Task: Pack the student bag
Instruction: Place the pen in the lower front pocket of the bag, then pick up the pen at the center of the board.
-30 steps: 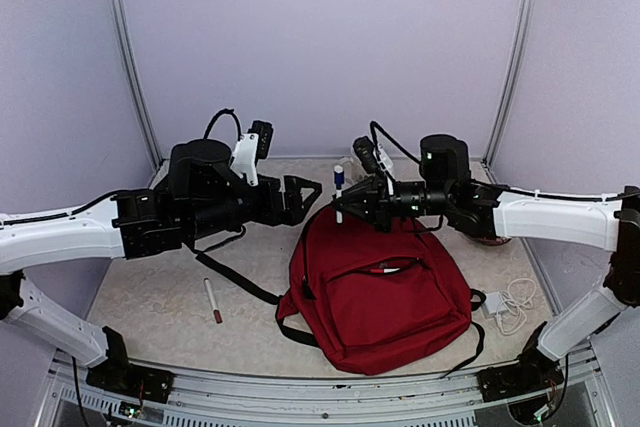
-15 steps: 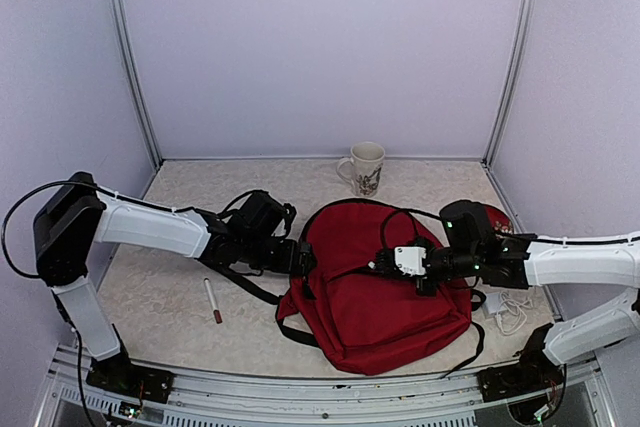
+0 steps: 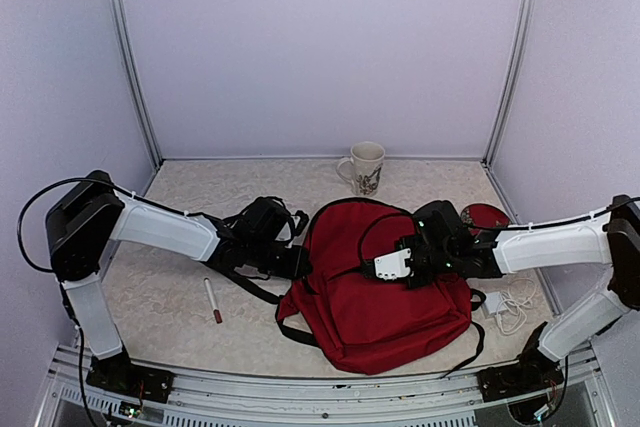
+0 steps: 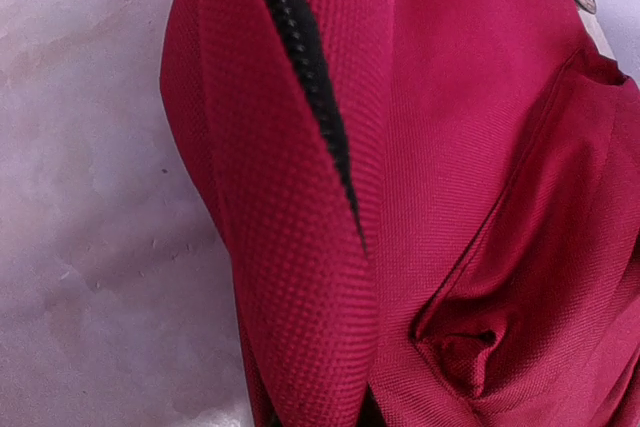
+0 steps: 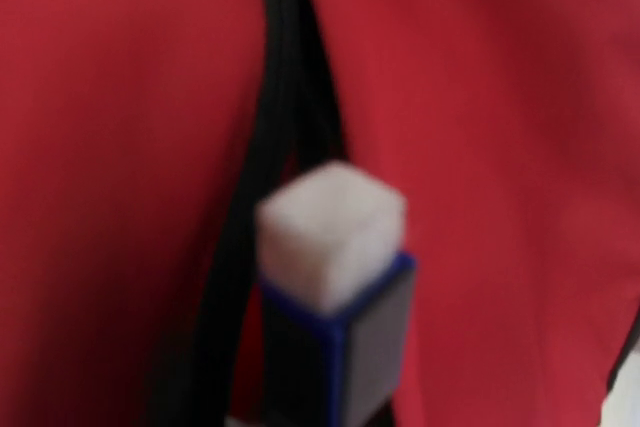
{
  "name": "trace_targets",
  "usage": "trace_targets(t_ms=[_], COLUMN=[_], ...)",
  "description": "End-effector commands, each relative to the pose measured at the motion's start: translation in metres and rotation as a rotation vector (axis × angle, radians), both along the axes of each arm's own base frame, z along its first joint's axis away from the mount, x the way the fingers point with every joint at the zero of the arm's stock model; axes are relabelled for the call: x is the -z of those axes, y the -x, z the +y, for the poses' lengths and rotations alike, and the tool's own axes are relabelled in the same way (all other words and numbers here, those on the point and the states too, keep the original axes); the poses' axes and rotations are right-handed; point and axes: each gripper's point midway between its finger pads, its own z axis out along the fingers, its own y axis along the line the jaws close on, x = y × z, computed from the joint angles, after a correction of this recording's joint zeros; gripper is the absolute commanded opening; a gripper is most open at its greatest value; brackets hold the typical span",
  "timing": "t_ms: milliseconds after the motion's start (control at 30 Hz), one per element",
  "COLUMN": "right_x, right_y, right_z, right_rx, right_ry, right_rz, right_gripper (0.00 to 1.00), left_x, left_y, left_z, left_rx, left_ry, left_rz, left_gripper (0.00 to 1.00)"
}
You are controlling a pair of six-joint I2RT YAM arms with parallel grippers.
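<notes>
Now: student bag (image 3: 385,322) lies flat on table (image 3: 150,287), centre toward near edge. L claw (image 3: 300,263) closed, pinching fabric at bag's left rim by zipper (image 4: 310,77). R claw (image 3: 378,269) closed on blue marker (image 5: 335,277), white end, over bag's middle.

One student bag (image 3: 385,317), one mug (image 3: 365,167), one charger (image 3: 496,304) — two markers (image 3: 212,300) (image 5: 335,277).

A blurred blue marker (image 5: 340,327) with a white square end fills the lower centre, set against the red student bag (image 5: 500,97) and its black zipper (image 5: 272,97).
</notes>
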Motion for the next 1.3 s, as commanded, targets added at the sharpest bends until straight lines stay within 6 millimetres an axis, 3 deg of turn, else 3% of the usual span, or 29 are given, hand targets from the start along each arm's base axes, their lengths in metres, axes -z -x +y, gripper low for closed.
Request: trace_targets(t_ms=[0, 67, 133, 200, 433, 567, 600, 633, 733, 833, 900, 967, 1067, 1133, 1267], right_x=[0.010, 0.011, 0.008, 0.000, -0.055, -0.086, -0.093, -0.102, -0.145, -0.183, -0.196, -0.201, -0.203, -0.197, -0.181], right_y=[-0.011, -0.013, -0.017, -0.019, 0.003, 0.008, 0.010, 0.014, 0.027, 0.040, 0.044, 0.044, 0.031, 0.018, 0.004], right_z=[-0.019, -0.023, -0.025, -0.022, 0.009, 0.013, 0.015, 0.018, 0.028, 0.032, 0.036, 0.039, 0.040, 0.038, 0.040], right_rx=[0.032, 0.042, 0.075, 0.111, 0.053, 0.049, 0.047, 0.033, -0.009, -0.039, -0.049, -0.020, 0.076, 0.168, 0.267], right_ry=[0.156, 0.182, 0.186, 0.153, -0.098, -0.224, -0.253, -0.293, -0.472, -0.639, -0.702, -0.741, -0.774, -0.777, -0.745], right_rz=[-0.070, -0.078, -0.083, -0.067, 0.001, -0.025, -0.019, -0.010, 0.006, 0.028, 0.067, 0.132, 0.184, 0.199, 0.245], right_gripper=[0.05, 0.17, 0.41, 0.52, 0.56, 0.55, 0.55, 0.55, 0.59, 0.65, 0.66, 0.66, 0.64, 0.62, 0.59], left_x=[-0.022, -0.023, -0.023, -0.022, -0.029, -0.037, -0.039, -0.042, -0.062, -0.096, -0.116, -0.121, -0.103, -0.078, -0.032], left_y=[-0.006, -0.005, -0.005, -0.004, -0.004, -0.008, -0.009, -0.009, -0.018, -0.030, -0.036, -0.034, -0.011, 0.016, 0.068], left_z=[0.004, 0.005, 0.006, 0.006, 0.003, 0.004, 0.004, 0.005, 0.014, 0.040, 0.065, 0.099, 0.155, 0.190, 0.224], left_rx=[0.004, 0.005, 0.005, 0.004, 0.009, 0.003, 0.001, -0.002, -0.059, -0.175, -0.278, -0.396, -0.578, -0.693, -0.749], left_ry=[0.023, 0.024, 0.024, 0.027, 0.040, 0.037, 0.035, 0.032, 0.012, -0.051, -0.119, -0.208, -0.351, -0.433, -0.488], left_rz=[-0.071, -0.074, -0.072, -0.068, -0.080, -0.104, -0.108, -0.114, -0.163, -0.237, -0.269, -0.248, -0.137, -0.024, 0.154], left_gripper=[0.00, 0.00, 0.00, 0.00, 0.00, 0.02, 0.06, 0.17, 0.61, 0.79, 0.82, 0.83, 0.83, 0.83, 0.83])
